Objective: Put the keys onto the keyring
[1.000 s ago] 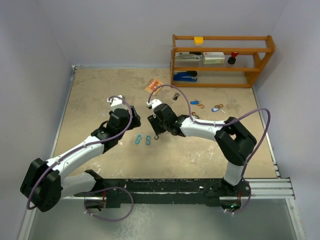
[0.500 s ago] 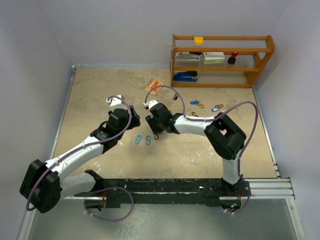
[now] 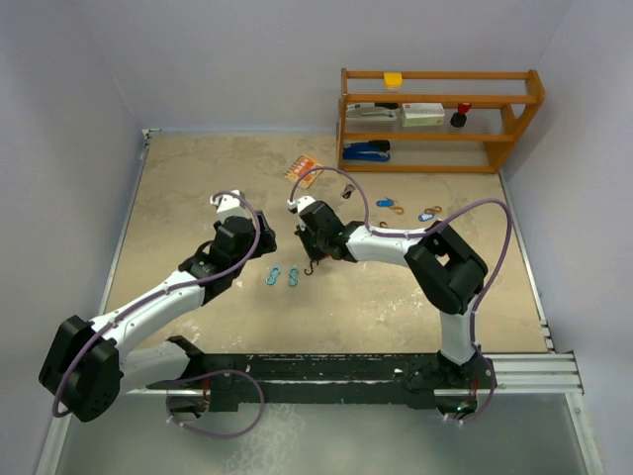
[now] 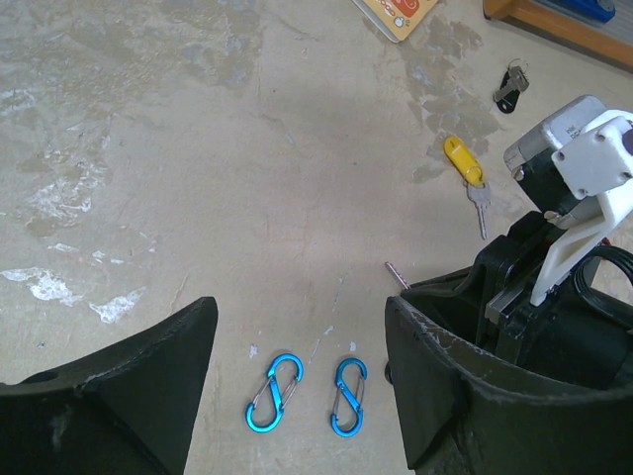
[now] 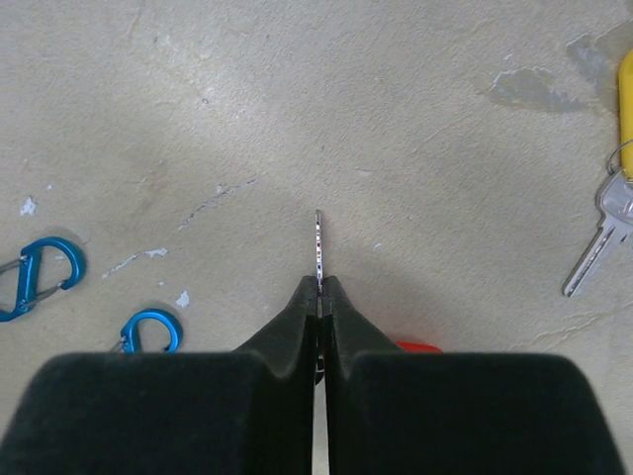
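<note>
Left gripper [image 4: 297, 315]: jaws wide apart, holding nothing, hovering low over the table [image 3: 178, 188]. Two blue clips [image 4: 275, 392] lie side by side on the table, in line with the gap between its fingers and just apart from each other. In the top view they sit between the two grippers, nearer the front than either wrist. Right gripper [image 5: 318, 287]: fingers pressed together on the held key [image 5: 318, 242]. The thin silver blade is seen edge-on, sticking out past the fingertips just above the table. A sliver of red [image 5: 420, 347] shows beside one finger; I cannot tell if it is this key's tag. In the left wrist view the blade tip pokes out beside the right gripper. Yellow-tagged key [image 4: 465, 163]: flat on the table, beyond the right gripper and apart from it, blade pointing toward the near edge. Black-tagged key [image 4: 511, 87]: farther back, near the orange card [image 3: 304, 168]. More tagged keys [image 3: 427, 216] lie on the table in front of the wooden shelf [image 3: 440, 119], well apart from both grippers.
</note>
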`<state>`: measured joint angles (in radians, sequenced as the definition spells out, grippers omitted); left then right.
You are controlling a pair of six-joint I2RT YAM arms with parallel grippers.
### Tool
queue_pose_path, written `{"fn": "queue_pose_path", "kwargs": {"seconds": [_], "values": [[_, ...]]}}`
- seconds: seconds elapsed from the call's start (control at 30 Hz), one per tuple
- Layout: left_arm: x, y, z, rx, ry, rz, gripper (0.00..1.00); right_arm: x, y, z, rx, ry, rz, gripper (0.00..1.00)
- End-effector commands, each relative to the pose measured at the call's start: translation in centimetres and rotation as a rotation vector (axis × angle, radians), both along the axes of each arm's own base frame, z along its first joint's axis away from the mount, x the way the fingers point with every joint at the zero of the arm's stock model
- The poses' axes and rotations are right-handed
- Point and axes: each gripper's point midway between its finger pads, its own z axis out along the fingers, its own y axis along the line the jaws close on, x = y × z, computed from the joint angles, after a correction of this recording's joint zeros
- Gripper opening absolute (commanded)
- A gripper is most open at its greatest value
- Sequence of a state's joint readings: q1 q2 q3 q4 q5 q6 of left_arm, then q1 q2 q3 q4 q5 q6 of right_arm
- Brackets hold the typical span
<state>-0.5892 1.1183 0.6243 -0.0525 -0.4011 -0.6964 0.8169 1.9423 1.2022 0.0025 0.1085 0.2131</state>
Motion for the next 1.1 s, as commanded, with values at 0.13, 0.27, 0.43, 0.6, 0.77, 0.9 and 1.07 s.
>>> {"fn": "queue_pose_path", "kwargs": {"seconds": [0.13, 0.27, 0.43, 0.6, 0.77, 0.9, 1.07], "values": [[0.7, 0.0, 0.8, -0.022, -0.026, 0.014, 0.66, 1.4, 0.0, 6.2, 0.108, -0.145, -0.057, 0.0], [0.8, -0.3, 0.8, -0.025, -0.026, 0.007, 0.66, 1.9, -1.7, 10.9, 0.16, -0.268, -0.124, 0.0], [1.0, -0.5, 0.8, -0.028, -0.025, 0.001, 0.66, 1.7, -4.6, 16.8, 0.221, -0.414, -0.206, 0.0], [1.0, -0.6, 0.7, -0.032, -0.024, -0.002, 0.66, 1.3, -8.0, 21.0, 0.236, -0.533, -0.293, 0.0], [1.0, -0.8, 0.7, -0.036, -0.022, -0.007, 0.66, 0.8, -10.6, 23.0, 0.22, -0.583, -0.356, 0.0], [0.9, -0.9, 0.4, -0.041, -0.021, -0.012, 0.66, 1.1, -13.3, 22.5, 0.195, -0.574, -0.453, 0.0], [0.9, -1.0, 0.1, -0.045, -0.016, -0.016, 0.66, 2.7, -18.5, 19.4, 0.167, -0.486, -0.635, 0.0]]}}
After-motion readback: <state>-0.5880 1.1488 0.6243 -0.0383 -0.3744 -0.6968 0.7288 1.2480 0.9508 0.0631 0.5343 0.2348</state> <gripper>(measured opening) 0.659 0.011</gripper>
